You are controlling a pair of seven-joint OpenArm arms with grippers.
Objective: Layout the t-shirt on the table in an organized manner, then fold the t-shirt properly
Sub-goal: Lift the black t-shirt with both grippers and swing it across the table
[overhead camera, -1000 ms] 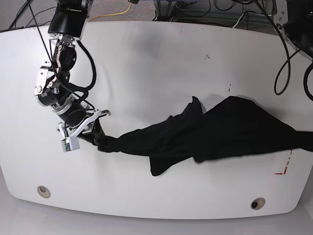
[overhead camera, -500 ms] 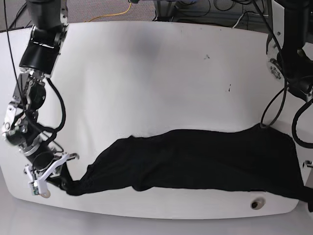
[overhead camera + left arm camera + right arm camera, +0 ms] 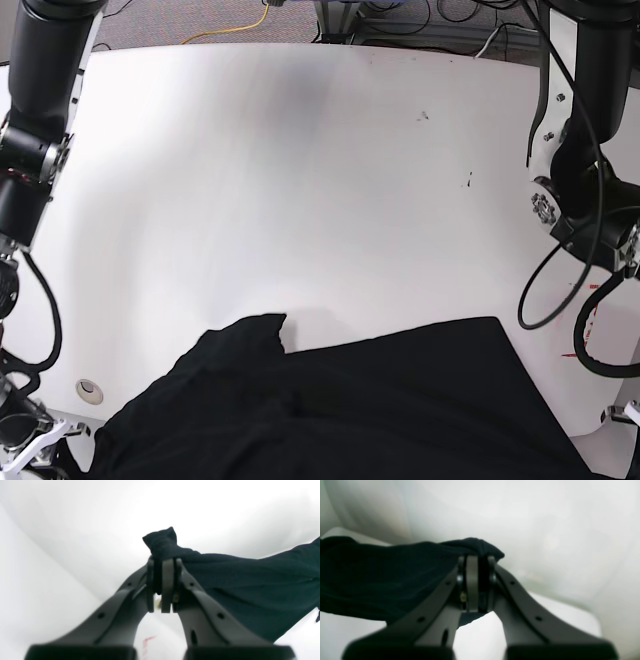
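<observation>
The t-shirt is stretched in the air above the 6 o'clock edge of the bench. A bunched corner is pinched in the jaws of the left gripper, another in those of the right gripper. The fabric is judged soft, light and limp; corners and hems are best gripped.

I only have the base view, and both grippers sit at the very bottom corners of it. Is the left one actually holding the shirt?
Observer: Yes. The left gripper is shut on a bunched corner of the t-shirt.
Operator: And the right?
Observer: The right gripper is shut on the t-shirt too, fabric trailing away to one side.
Operator: Any cloth past the left pads?
Observer: A small tuft pokes out beyond them.
</observation>
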